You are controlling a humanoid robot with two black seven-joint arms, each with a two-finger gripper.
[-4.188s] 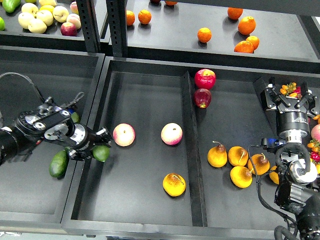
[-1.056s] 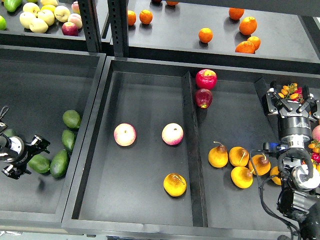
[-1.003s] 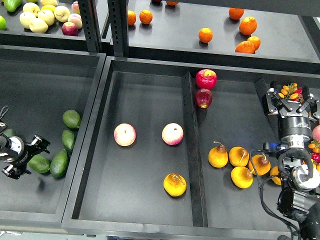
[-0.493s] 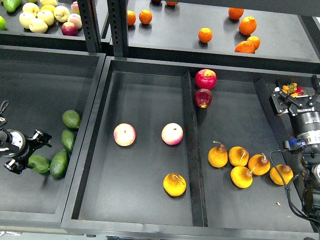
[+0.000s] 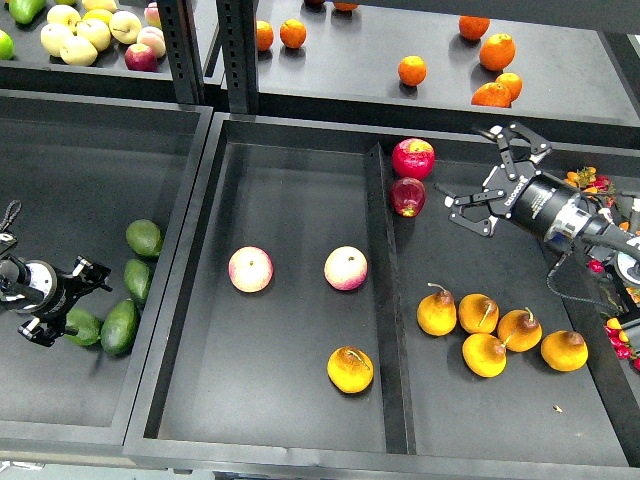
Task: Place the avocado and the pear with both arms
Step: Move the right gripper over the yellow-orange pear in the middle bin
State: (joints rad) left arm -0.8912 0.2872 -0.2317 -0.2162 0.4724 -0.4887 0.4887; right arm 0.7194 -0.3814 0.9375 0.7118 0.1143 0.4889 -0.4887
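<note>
Several green avocados lie in the left tray (image 5: 60, 130); the nearest avocado (image 5: 84, 326) sits right beside my left gripper (image 5: 70, 302), which is open and empty. Others lie at the right of it (image 5: 120, 327), (image 5: 138, 280), (image 5: 145, 237). The pear (image 5: 350, 369), golden with a brown blotch and no stem, lies alone at the front of the middle compartment (image 5: 290, 200). My right gripper (image 5: 480, 178) is open and empty, hovering over the right compartment, just right of two red apples (image 5: 411, 158).
Two pink-and-cream apples (image 5: 250, 269), (image 5: 345, 268) lie in the middle compartment. Several stemmed yellow pears (image 5: 437, 312) lie in the right compartment behind a divider (image 5: 385, 300). The upper shelf holds oranges (image 5: 410, 70) and pale apples (image 5: 95, 32).
My right arm has swung from the right edge up and left over the right compartment, uncovering the rightmost stemmed pear. My left gripper, which earlier held an avocado, has drawn back left, empty.
</note>
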